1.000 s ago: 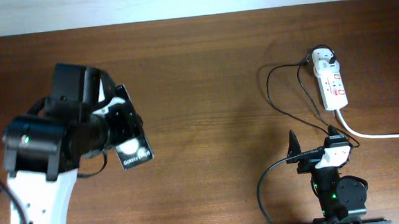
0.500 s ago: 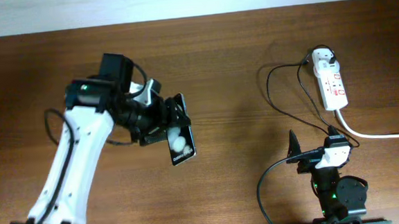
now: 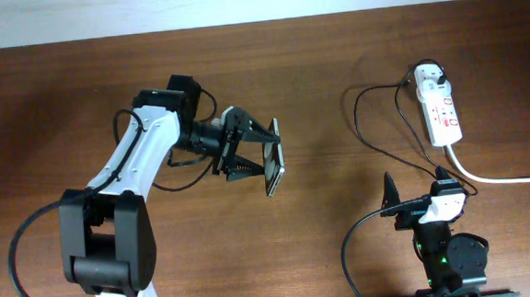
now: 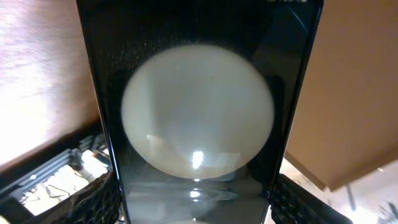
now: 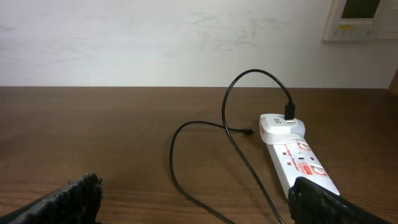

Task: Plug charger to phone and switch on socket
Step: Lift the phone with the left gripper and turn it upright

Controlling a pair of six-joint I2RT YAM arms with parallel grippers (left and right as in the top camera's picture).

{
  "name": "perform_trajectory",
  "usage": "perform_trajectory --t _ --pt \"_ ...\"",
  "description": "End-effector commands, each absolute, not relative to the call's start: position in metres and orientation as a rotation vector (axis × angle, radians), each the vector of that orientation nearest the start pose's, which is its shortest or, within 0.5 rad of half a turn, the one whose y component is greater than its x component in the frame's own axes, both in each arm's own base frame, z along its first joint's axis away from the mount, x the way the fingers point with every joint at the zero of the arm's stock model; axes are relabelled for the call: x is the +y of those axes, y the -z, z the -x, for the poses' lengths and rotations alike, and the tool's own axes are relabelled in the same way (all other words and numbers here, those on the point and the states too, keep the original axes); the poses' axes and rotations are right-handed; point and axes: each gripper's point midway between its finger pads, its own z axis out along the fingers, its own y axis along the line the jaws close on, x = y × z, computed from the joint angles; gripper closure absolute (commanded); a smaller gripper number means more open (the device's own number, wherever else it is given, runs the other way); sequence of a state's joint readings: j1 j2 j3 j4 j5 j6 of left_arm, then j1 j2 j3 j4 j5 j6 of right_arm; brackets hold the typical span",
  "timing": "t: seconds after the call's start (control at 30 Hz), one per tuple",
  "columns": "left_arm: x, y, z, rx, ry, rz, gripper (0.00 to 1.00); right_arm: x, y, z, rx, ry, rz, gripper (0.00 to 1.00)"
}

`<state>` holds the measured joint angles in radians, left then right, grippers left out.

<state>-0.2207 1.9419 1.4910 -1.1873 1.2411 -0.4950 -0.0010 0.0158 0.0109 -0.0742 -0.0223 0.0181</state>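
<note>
Over table [image 3: 333, 61], phone [image 3: 272, 159] farther right, edge-on

Phone [image 3: 274, 160] sits over mid-table in the left gripper [image 3: 264, 155], socket [image 3: 441, 112] far right, charger [image 3: 355, 115] looping just left of it, right gripper [image 3: 416, 184] in front.

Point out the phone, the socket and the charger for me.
phone [image 3: 274, 166]: overhead view, middle of its tilted body
socket [image 3: 444, 114]: overhead view, centre of the strip
charger [image 5: 290, 112]: right wrist view, its black plug end
</note>
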Motion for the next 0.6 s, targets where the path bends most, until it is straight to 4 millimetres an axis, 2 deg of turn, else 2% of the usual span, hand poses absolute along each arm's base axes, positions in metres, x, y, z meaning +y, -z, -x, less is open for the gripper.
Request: perform_trajectory --t 0.0,0.57 --pt "-0.242 -0.1982 -0.3102 2.871 2.194 0.501 0.36 0.0039 -0.1548 -0.2462 1.653 -0.027 0.003 0.01" --pt "-0.2421 -0.1983 -0.3102 2.871 2.196 0.501 0.4 0.0039 -0.1547 -0.2462 1.653 -0.027 0.004 0.01"
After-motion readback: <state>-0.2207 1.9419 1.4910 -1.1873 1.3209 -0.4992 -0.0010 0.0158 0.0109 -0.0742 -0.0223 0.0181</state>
